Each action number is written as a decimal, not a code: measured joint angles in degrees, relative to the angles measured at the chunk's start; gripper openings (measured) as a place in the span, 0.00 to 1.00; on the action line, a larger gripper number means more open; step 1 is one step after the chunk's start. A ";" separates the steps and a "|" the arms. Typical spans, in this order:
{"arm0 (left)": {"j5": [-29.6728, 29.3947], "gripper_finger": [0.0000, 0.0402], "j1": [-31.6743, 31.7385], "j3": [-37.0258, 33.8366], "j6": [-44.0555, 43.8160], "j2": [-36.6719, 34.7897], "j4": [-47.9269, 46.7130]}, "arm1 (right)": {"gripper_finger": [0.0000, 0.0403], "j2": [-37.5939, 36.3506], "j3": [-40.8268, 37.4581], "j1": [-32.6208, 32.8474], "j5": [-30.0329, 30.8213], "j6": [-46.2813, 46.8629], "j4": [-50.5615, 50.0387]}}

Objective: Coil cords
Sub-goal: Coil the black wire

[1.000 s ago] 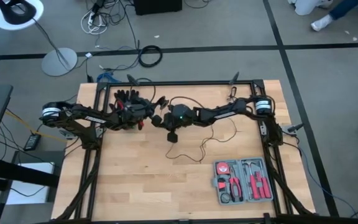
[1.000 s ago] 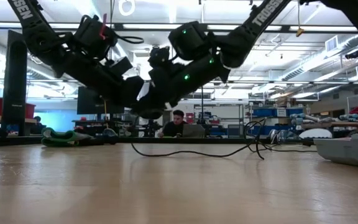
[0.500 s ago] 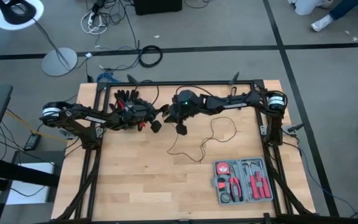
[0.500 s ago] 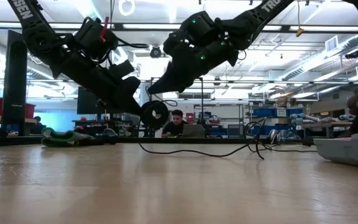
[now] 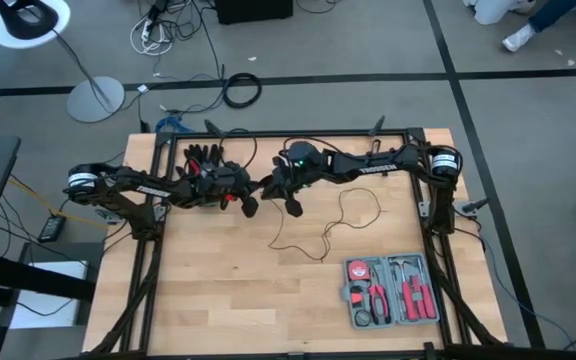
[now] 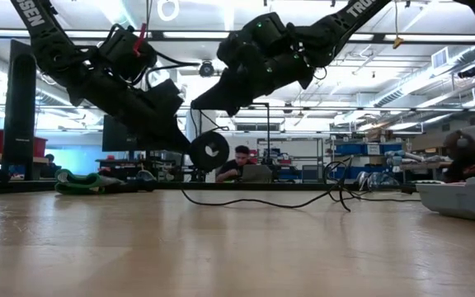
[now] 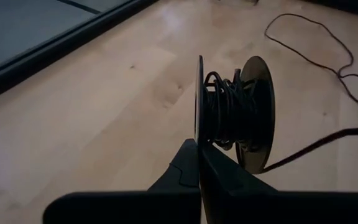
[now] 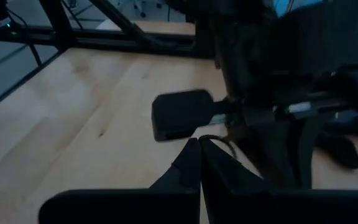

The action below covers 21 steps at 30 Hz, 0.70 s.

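Left hand [image 7: 199, 163]: closed on the rim of the disc [image 7: 234, 115], held above the table [image 5: 218, 290].
Right hand [image 8: 199, 163]: closed, pinching the wire [image 5: 340, 215] just beside the disc.
Wire: part wound on the disc; the rest trails loose across the table toward the tool case [image 5: 393, 291].
Disc axis: about level, flat faces upright.
Step advice: probably keep the disc steady, lay turns evenly, mind slack snagging.

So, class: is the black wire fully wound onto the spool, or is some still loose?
Partly wound. Turns sit on the spool in the left gripper, but the wire trails loose across the table.
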 joint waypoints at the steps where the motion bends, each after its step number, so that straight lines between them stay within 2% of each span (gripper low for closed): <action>1: 0.48 0.00 0.01 0.00 -0.01 0.00 -0.01 | 0.00 0.00 0.00 -0.08 -0.22 -0.02 0.60; 11: 4.28 0.00 0.01 2.79 0.57 0.00 -0.11 | 0.00 0.00 0.00 -0.20 -0.41 -1.09 2.24; 21: 2.42 0.00 0.02 3.52 1.92 0.00 0.00 | 0.00 0.00 0.00 -0.33 -2.31 -2.08 4.72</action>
